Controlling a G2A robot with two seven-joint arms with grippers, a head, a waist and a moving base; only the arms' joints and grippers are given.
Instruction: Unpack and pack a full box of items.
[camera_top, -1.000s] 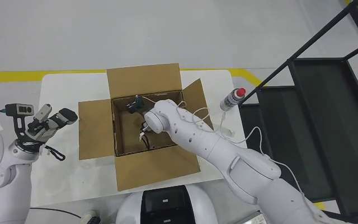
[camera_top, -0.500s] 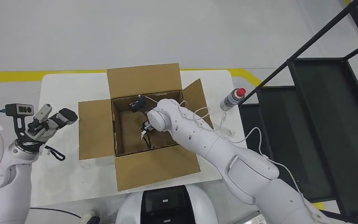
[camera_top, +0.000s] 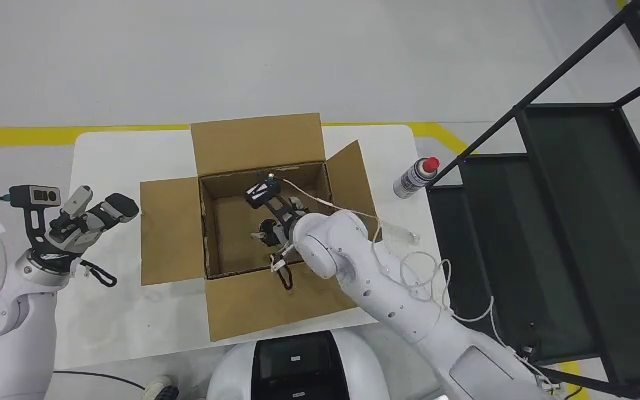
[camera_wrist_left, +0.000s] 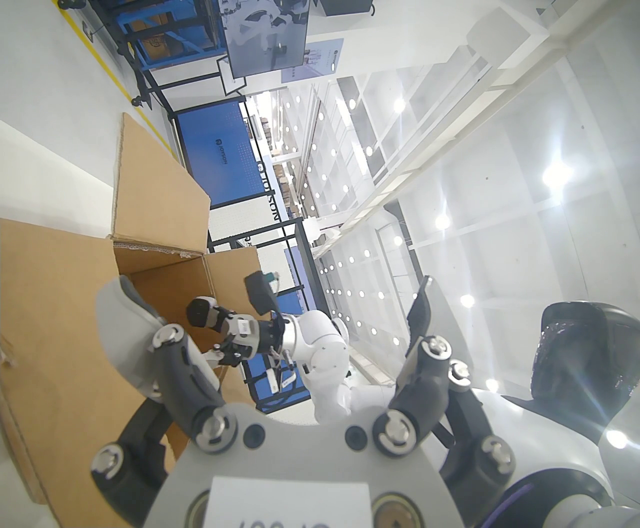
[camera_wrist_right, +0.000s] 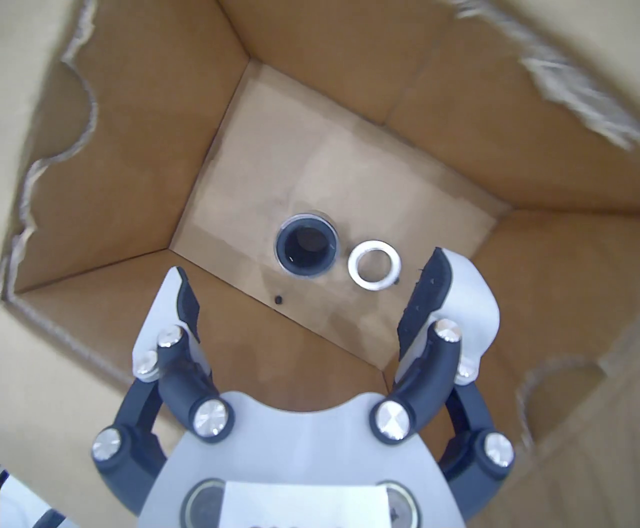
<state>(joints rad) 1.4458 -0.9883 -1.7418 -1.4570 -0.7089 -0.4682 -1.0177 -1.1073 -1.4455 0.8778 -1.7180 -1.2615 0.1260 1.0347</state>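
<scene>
Box (camera_top: 170, 232) on the white table (camera_top: 110, 310), flaps thrown wide, that was the top view's picture. The right claw (camera_top: 272, 245) was down inside the opening, its arm slanting in over the box's near right corner. Over at the left claw (camera_top: 100, 205), the fingers were spread with nothing between them, and the box lay well apart from it, beyond the outer flap. Out past the right claw, across the right-hand flap, a red-capped spray can (camera_top: 415, 178) sat on the table near its edge.

On to the left wrist view! The left claw (camera_wrist_left: 270, 295) gaped wide and empty, tilted upward. Just beside one of its fingers (camera_wrist_left: 125, 320) ran the box (camera_wrist_left: 55, 280), one flap lying out and another raised. Farther off, beyond the fingertips, the right claw (camera_wrist_left: 210, 332) hung at the box's opening, fingers apart.

Right wrist view, and this was the good one. The right claw (camera_wrist_right: 307, 277) stood open, holding nothing, well above the floor of the box (camera_wrist_right: 125, 150). Straight below it, between the two fingers, a black cup (camera_wrist_right: 306, 248) with a clear rim stood upright, mouth facing the claw. A white ring (camera_wrist_right: 375, 265) lay flat just beside the cup, toward one finger, with a sliver of cardboard showing between the two. A small dark speck (camera_wrist_right: 278, 299) sat on the floor near the cup.
</scene>
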